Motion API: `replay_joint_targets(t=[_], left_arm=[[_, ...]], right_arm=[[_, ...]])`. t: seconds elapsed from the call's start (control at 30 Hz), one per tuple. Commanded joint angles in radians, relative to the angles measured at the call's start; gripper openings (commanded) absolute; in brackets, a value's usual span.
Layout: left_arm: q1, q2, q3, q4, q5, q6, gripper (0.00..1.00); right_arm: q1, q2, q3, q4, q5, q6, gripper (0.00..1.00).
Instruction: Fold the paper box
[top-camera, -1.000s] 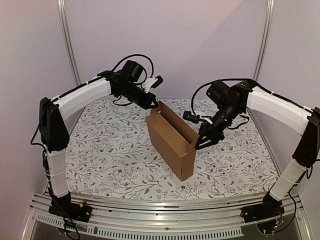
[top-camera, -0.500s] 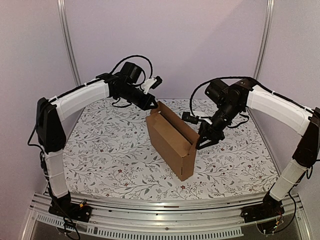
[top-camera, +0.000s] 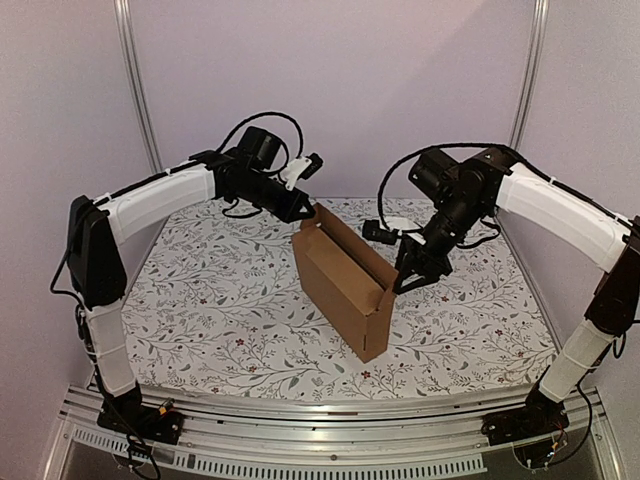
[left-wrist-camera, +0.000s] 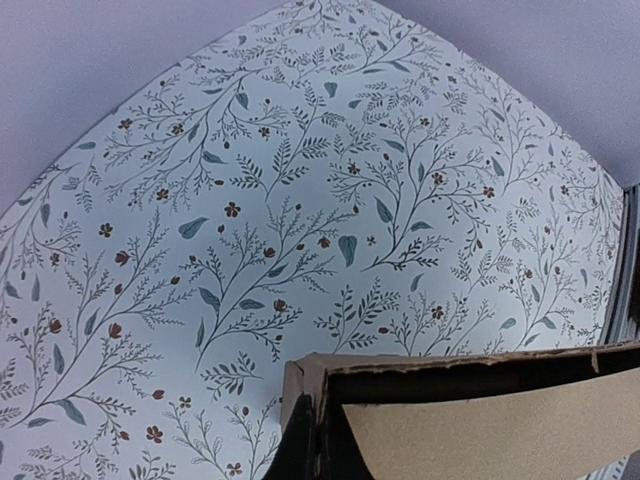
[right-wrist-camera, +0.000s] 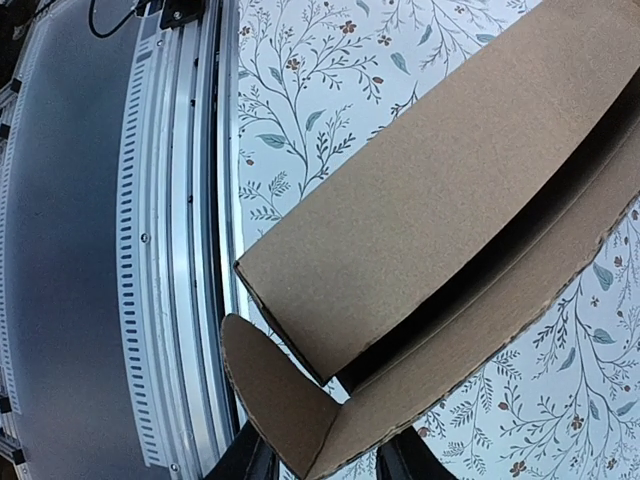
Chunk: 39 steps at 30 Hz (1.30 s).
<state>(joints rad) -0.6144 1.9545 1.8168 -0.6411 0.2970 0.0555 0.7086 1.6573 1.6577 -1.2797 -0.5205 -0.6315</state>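
The paper box (top-camera: 335, 275) stands upright mid-table as a tall, narrow brown shell with its top open. My left gripper (top-camera: 306, 210) is shut on the far top corner. In the left wrist view its dark fingers (left-wrist-camera: 295, 450) pinch the end wall of the paper box (left-wrist-camera: 480, 430). My right gripper (top-camera: 405, 278) is at the near right top corner. In the right wrist view the jaws of the right gripper (right-wrist-camera: 325, 458) straddle the fold where a rounded tab (right-wrist-camera: 275, 390) meets the side wall of the paper box (right-wrist-camera: 420, 200), with cardboard filling the gap.
A floral cloth (top-camera: 220, 300) covers the table. A ribbed aluminium rail (top-camera: 330, 425) runs along the near edge, to the left of the box in the right wrist view, where the rail (right-wrist-camera: 190, 250) shows. Metal posts (top-camera: 135, 90) stand at the back corners. Cables loop off both wrists.
My right arm has shifted slightly up at the box's corner. The left arm has barely moved. The box stands where it was.
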Motion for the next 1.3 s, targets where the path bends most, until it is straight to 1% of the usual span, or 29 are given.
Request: replay_joint_targets(t=[0.0, 0.27, 0.4, 0.7, 0.9, 1.27], left_arm=[[0.007, 0.017, -0.042, -0.129, -0.015, -0.006, 0.0], [0.01, 0.012, -0.07, -0.117, -0.002, -0.021, 0.0], [0.01, 0.003, -0.097, -0.107, -0.008, -0.021, 0.0], [0.018, -0.008, -0.11, -0.085, -0.019, -0.014, 0.0], [0.018, -0.002, -0.148, -0.056, 0.002, -0.02, 0.0], [0.019, -0.008, -0.183, -0.04, -0.007, -0.016, 0.0]], right_arm=[[0.04, -0.019, 0.025, -0.027, 0.062, -0.022, 0.33], [0.112, -0.017, 0.041, -0.026, 0.19, -0.009, 0.33], [0.114, -0.006, 0.054, -0.026, 0.226, 0.015, 0.32], [0.115, 0.005, 0.084, -0.032, 0.237, 0.058, 0.3], [0.115, 0.007, 0.086, -0.046, 0.234, 0.04, 0.3], [0.143, 0.01, 0.079, -0.052, 0.243, 0.024, 0.31]])
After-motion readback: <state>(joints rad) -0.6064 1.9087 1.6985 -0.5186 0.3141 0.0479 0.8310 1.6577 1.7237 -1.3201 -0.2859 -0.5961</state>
